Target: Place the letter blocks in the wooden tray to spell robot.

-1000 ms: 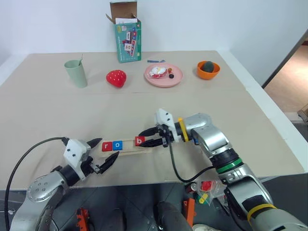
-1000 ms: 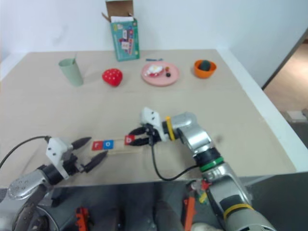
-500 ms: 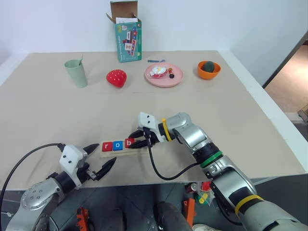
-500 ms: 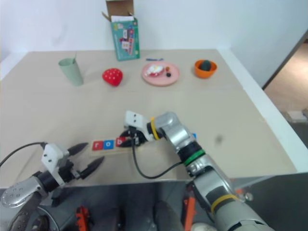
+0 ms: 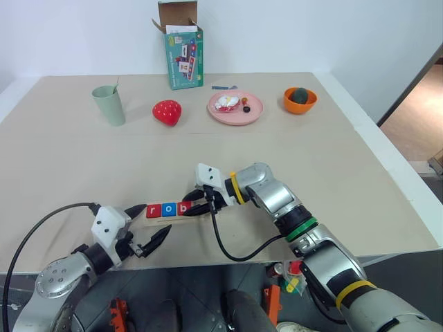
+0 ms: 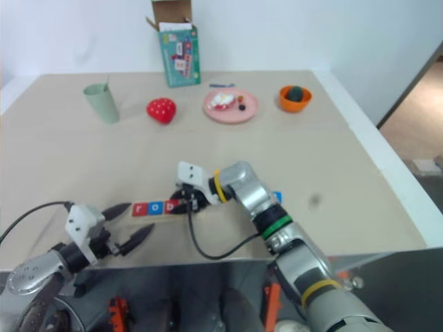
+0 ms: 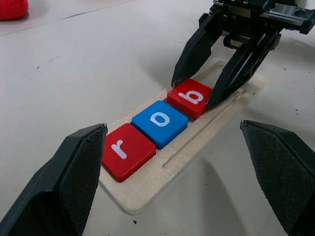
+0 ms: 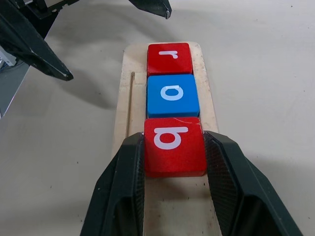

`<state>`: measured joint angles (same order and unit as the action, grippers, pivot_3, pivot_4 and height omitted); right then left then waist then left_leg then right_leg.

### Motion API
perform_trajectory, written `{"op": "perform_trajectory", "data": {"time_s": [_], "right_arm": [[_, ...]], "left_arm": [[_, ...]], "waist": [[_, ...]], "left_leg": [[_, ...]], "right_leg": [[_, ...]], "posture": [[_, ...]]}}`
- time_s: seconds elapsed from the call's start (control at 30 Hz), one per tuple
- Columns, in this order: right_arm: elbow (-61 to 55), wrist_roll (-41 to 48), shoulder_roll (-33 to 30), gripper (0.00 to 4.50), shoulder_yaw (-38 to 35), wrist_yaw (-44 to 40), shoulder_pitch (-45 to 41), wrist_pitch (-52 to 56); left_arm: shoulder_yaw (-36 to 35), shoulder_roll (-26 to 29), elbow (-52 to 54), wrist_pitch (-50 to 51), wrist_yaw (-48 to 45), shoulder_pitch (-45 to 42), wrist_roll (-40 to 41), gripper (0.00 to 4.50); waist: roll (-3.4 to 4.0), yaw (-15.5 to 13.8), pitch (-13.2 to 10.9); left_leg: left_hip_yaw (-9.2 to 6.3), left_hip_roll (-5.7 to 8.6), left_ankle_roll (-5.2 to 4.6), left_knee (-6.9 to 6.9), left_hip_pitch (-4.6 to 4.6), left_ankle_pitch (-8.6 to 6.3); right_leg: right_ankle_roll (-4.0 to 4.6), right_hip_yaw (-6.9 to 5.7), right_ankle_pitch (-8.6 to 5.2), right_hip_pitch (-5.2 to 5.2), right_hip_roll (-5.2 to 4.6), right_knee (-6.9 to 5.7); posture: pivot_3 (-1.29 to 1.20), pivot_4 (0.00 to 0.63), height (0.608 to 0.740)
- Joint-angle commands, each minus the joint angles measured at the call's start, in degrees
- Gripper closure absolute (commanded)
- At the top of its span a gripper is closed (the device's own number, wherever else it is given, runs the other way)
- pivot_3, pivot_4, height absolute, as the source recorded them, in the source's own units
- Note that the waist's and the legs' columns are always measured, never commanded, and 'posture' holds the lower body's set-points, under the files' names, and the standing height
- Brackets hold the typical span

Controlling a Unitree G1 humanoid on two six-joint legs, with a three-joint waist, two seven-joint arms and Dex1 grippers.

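Observation:
The wooden tray point(image 5: 170, 219) lies near the table's front edge. In its groove a red "r" block point(image 7: 127, 151), a blue "o" block point(image 7: 160, 123) and a red "b" block point(image 8: 174, 146) sit side by side. My right gripper point(image 5: 188, 207) is shut on the "b" block, one finger point(image 8: 123, 182) on each side, and the block rests in the tray against the "o". Just short of the tray's left end, my left gripper point(image 5: 157, 217) hangs wide open and holds nothing. A blue tile point(image 6: 277, 198) peeks out beside my right forearm; its letter is hidden.
Along the back of the table stand a green cup point(image 5: 109, 104), a red strawberry toy point(image 5: 167, 111), a pink plate point(image 5: 235, 107) with small items, an orange bowl point(image 5: 300, 99) and a green box point(image 5: 183, 55). The table's front edge runs just below the tray.
My right gripper has carried the "b" block leftward along the tray, from a gap away to right beside the "o". The left gripper has stayed in place, open.

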<state>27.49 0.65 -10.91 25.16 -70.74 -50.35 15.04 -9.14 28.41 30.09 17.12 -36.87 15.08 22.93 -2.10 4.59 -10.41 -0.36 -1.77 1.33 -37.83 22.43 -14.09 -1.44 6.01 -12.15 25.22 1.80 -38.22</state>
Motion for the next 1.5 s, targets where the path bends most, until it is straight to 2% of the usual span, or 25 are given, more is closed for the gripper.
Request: {"op": "perform_trajectory", "data": {"time_s": [0.03, 0.43, 0.47, 0.53, 0.6, 0.7, 0.8, 0.9, 1.13, 1.3, 1.5], "right_arm": [[0.6, -0.5, 0.7, 3.32, 0.2, 0.4, -1.0, -1.1], [1.4, 0.3, 2.1, 3.32, -1.2, 0.6, -1.8, 0.5], [0.9, 0.8, 2.2, 2.29, -1.9, 0.9, -1.9, 0.8], [-0.5, 2.5, 2.2, 1.70, -3.8, 1.2, -2.2, 2.7], [-2.9, 4.9, 1.9, 0.90, -6.1, 1.5, -2.6, 5.5], [-6.9, 7.1, -1.1, 0.03, -8.7, 0.4, -2.8, 8.0], [-7.3, 8.5, -4.3, 0.03, -11.3, 0.4, -3.4, 8.2], [-2.1, 7.4, -7.8, 0.03, -13.3, 2.0, -5.4, 5.0], [16.3, 1.8, -14.8, 0.03, -11.8, -1.9, -8.3, -12.7], [25.6, -0.6, -16.4, 0.03, -11.1, -7.5, -9.7, -20.9], [31.1, -1.3, -14.9, 0.03, -12.6, -7.7, -11.6, -23.1]], "left_arm": [[0.2, 0.4, 1.3, -1.4, -0.4, -0.1, -0.1, 0.00], [1.7, 0.9, 1.5, -2.4, -0.6, 0.1, -1.6, 0.00], [2.0, 1.0, 1.5, -2.6, -0.7, 0.1, -1.9, 0.00], [2.4, 1.2, 1.7, -2.8, -0.9, 0.0, -2.2, 0.00], [2.7, 1.5, 1.8, -2.8, -1.4, -0.3, -2.3, 0.00], [3.8, 2.8, 1.9, -3.2, -2.9, -1.3, -2.9, 0.00], [5.1, 4.9, 1.9, -3.6, -5.4, -2.2, -3.2, 0.00], [6.7, 6.8, 2.1, -2.5, -7.9, -3.9, -2.3, 0.00], [9.3, 10.1, 1.7, -0.4, -11.8, -8.3, -1.4, 0.00], [9.8, 10.0, 1.5, -0.3, -12.1, -9.3, -1.7, 0.00], [10.1, 9.9, 1.8, -0.5, -11.9, -8.6, -2.3, 0.00]], "waist": [[0.00, 0.0, 0.0], [0.00, 0.0, 0.0], [0.00, 0.0, 0.0], [0.01, 0.0, 0.0], [0.01, 0.0, 0.0], [0.04, 0.0, 0.0], [0.05, -0.1, 0.0], [0.05, 0.0, 0.0], [0.06, 0.0, 0.0], [0.08, 0.4, -0.1], [0.09, 0.5, -0.1]], "left_leg": [[0.00, 0.00, 0.00, 0.00, 0.01, 0.00], [-0.01, 0.00, 0.00, 0.00, -0.01, 0.00], [-0.01, 0.00, 0.00, 0.00, -0.01, 0.00], [-0.01, 0.00, 0.00, 0.00, 0.00, 0.00], [-0.02, 0.00, 0.00, 0.00, 0.01, 0.00], [-0.03, 0.00, 0.00, 0.02, 0.03, 0.00], [-0.05, 0.03, 0.00, 0.02, 0.05, 0.00], [-0.02, 0.03, 0.00, 0.07, 0.03, 0.00], [0.04, 0.05, -0.01, 0.23, 0.01, 0.00], [0.11, 0.04, -0.06, 0.34, -0.01, -0.03], [0.10, 0.04, -0.05, 0.33, -0.03, -0.03]], "right_leg": [[0.00, 0.00, 0.00, 0.01, 0.00, 0.00], [0.00, 0.00, 0.00, -0.01, 0.00, 0.00], [0.01, -0.01, 0.00, -0.01, 0.00, 0.00], [0.01, -0.01, 0.00, 0.01, 0.00, 0.00], [0.01, -0.01, 0.00, 0.01, 0.00, 0.00], [0.01, -0.02, -0.01, 0.02, -0.01, 0.00], [-0.01, -0.04, -0.03, 0.01, -0.03, 0.03], [0.01, -0.02, -0.05, 0.01, -0.03, 0.05], [0.00, 0.04, -0.09, 0.03, -0.02, 0.09], [-0.02, 0.18, -0.12, 0.06, 0.00, 0.11], [-0.01, 0.20, -0.11, 0.05, -0.01, 0.09]], "posture": [[0.00, 0.150, 0.740], [0.00, 0.150, 0.740], [0.00, 0.150, 0.740], [0.00, 0.150, 0.740], [0.00, 0.150, 0.740], [0.00, 0.150, 0.740], [0.00, 0.150, 0.740], [0.00, 0.150, 0.740], [0.00, 0.150, 0.740], [0.00, 0.150, 0.740], [0.00, 0.150, 0.740]]}}
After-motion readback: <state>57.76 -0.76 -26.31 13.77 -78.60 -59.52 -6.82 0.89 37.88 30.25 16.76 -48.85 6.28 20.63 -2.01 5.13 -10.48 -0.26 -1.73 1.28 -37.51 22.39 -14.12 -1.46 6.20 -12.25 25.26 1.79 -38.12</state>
